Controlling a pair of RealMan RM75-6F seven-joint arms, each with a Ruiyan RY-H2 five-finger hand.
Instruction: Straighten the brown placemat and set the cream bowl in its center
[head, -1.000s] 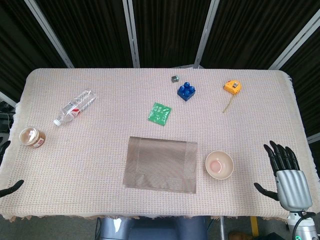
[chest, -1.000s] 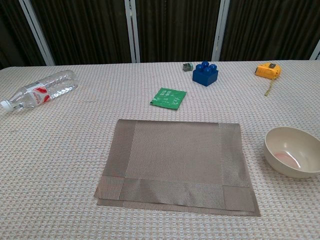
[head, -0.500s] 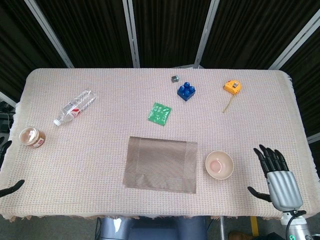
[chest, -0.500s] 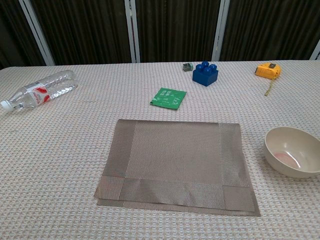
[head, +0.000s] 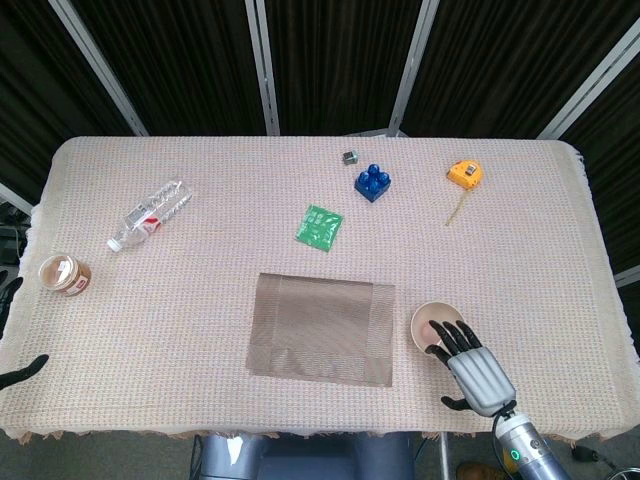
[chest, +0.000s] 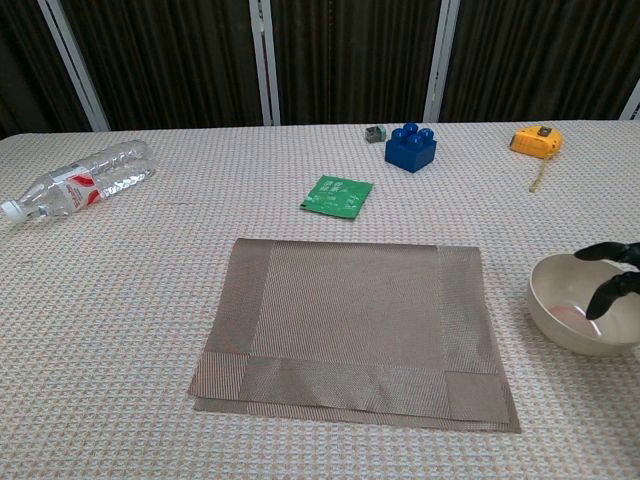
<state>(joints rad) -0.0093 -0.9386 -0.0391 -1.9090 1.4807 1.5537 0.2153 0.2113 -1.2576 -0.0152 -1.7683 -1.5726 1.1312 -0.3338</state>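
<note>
No text, brand or number reading clearly in either view. Clear plastic bottle (chest: 83, 176), lying far to left of right hand (head: 472, 362), showing red-and-white label; lettering too small to make out. Green packet (chest: 337, 195), beyond hand and to its left, carrying faint pale print, illegible. Yellow tape measure (head: 464, 174), far beyond hand, showing dark patch on case; no marking legible.
</note>
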